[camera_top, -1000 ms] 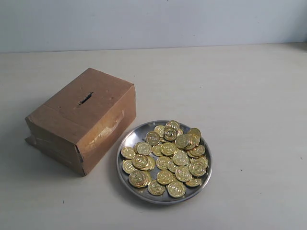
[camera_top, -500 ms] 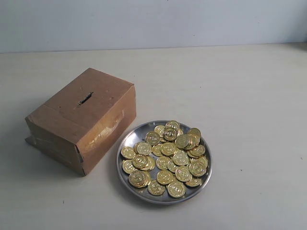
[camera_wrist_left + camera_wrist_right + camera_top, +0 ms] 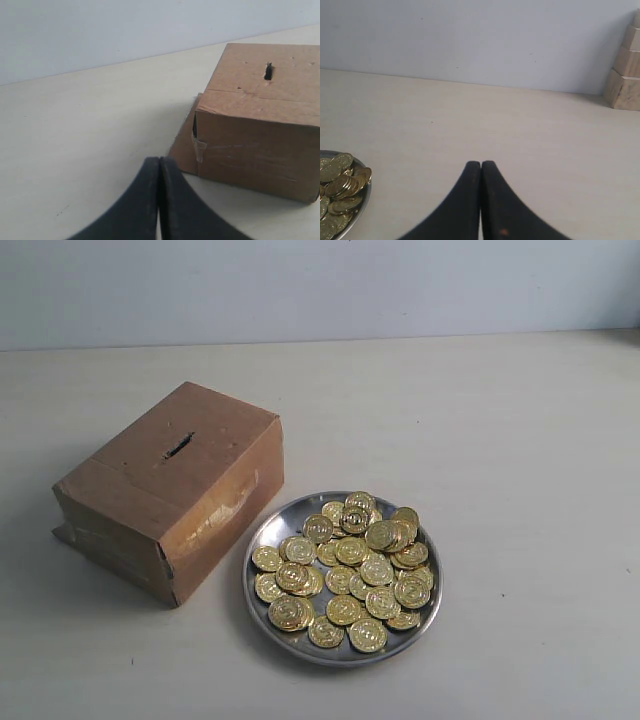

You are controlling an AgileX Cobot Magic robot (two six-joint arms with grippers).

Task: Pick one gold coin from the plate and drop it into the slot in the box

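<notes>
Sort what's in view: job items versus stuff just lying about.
Job: plate, gold coins, box, slot, left gripper and right gripper, both shut and empty.
Lying about: stacked wooden blocks, seen only in the right wrist view.

In the left wrist view the brown rectangular cardboard box (image 3: pixel 260 140) runs off the picture's edge, and its short dark slot (image 3: pixel 268 71) shows nothing of the inside. The frame cuts off all but the fingertips of the black left gripper (image 3: pixel 159 167), and likewise the black right gripper (image 3: pixel 481 170) in its own view. There the round shiny silver metal plate (image 3: pixel 366 197) is cropped to a piece of rim, and pale stacked wooden blocks (image 3: pixel 626 75) run off the edge. In the exterior view the heaped gold coins (image 3: pixel 350 565) cover lower ones; their embossing is too small to read.
</notes>
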